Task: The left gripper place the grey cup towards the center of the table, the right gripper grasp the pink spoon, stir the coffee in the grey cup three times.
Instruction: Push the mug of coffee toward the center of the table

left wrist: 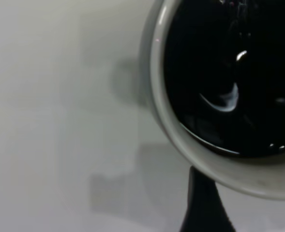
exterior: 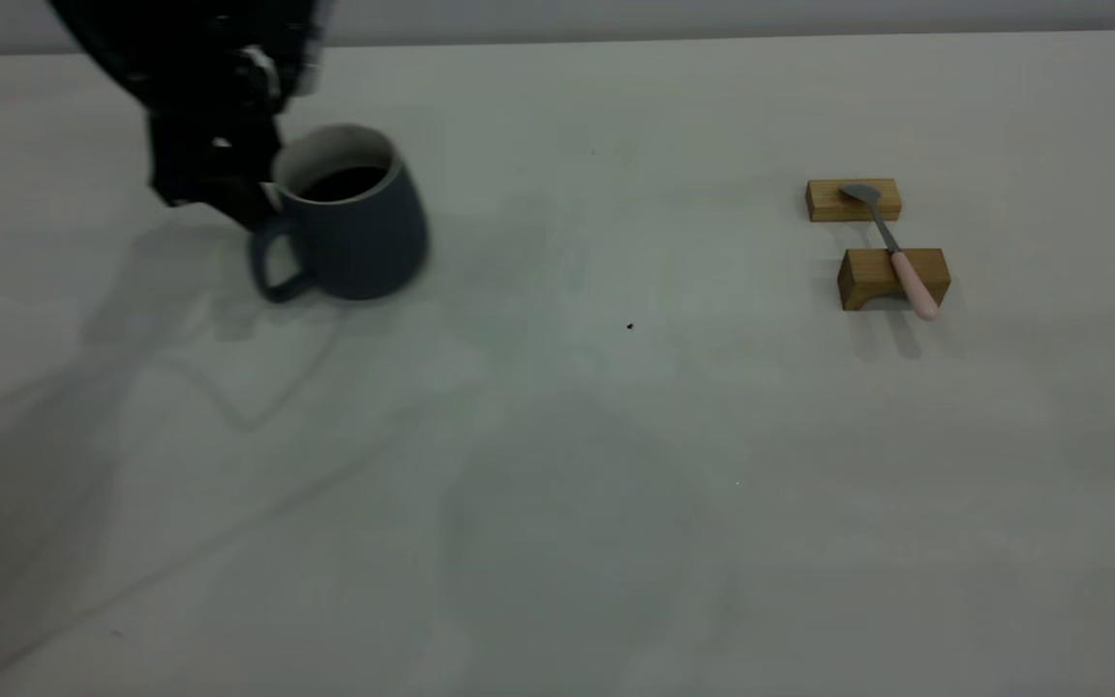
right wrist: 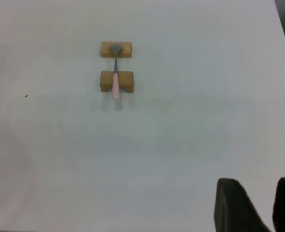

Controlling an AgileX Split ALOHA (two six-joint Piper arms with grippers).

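Exterior view: the left end effector (exterior: 262, 198) pinches the rim of the grey cup (exterior: 349, 227) on the handle side, at the far left of the table (exterior: 557, 484). The coffee (exterior: 345, 182) shows dark inside. Well to the right, the pink spoon (exterior: 891, 247) lies across two wooden blocks (exterior: 891, 279).

Left wrist view: one finger (left wrist: 202, 208) presses the cup's outer wall below the white rim.

Right wrist view: the right end effector (right wrist: 256, 208) hangs high, its fingers slightly parted and empty, well apart from the spoon
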